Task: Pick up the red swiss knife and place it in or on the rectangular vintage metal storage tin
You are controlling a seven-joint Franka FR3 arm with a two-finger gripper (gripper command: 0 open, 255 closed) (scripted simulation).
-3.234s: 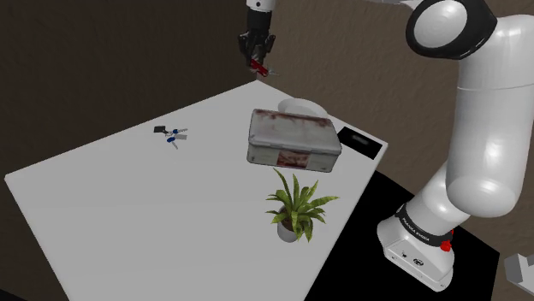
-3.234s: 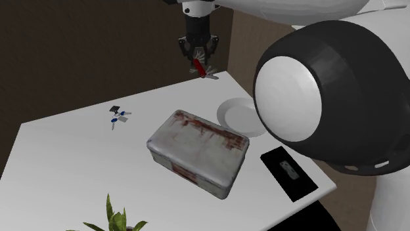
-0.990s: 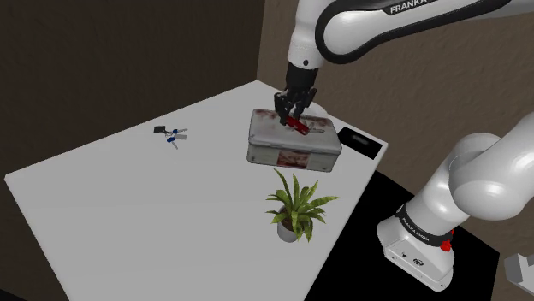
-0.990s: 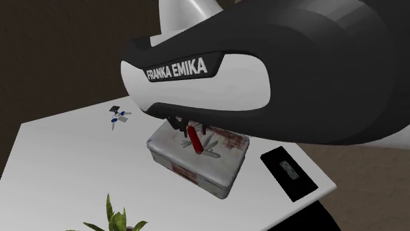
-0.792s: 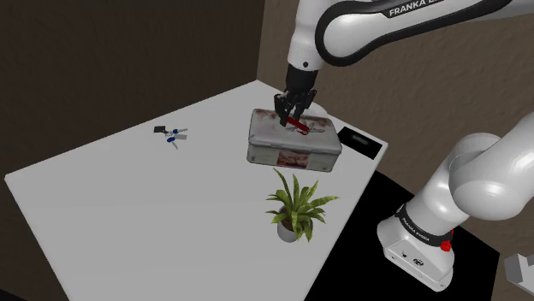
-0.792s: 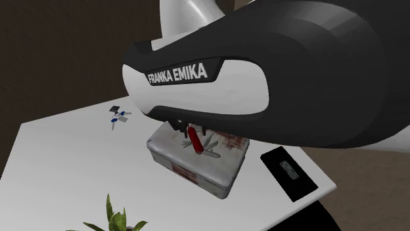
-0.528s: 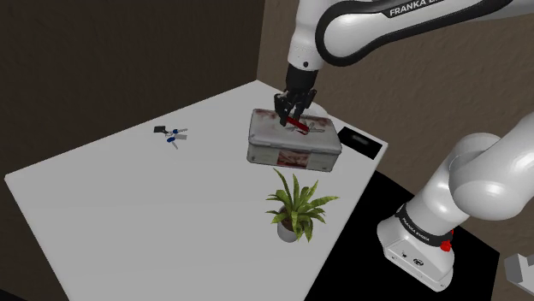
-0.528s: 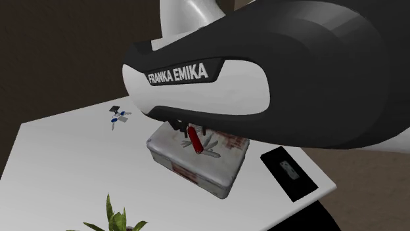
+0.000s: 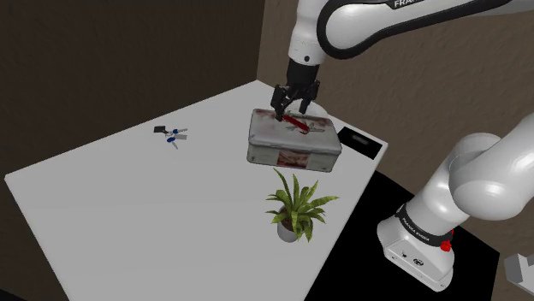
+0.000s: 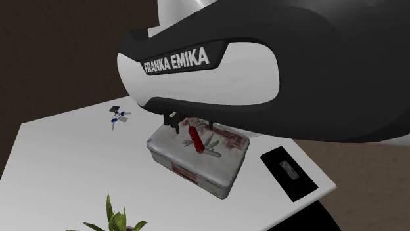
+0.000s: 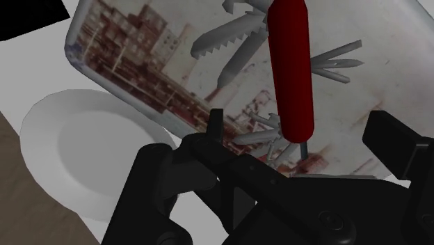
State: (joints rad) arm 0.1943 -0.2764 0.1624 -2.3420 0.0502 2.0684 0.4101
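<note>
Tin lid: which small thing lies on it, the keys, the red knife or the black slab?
The red knife, under the open gripper; keys and black slab lie on the white table.

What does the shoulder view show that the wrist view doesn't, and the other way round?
Shoulder view: the plant, keys and a black pad on the table, plus the arm's stand. Wrist view: the knife with its grey tools fanned out, and the open fingers clear of it. Both: the knife lying on the tin, with the gripper over it.
</note>
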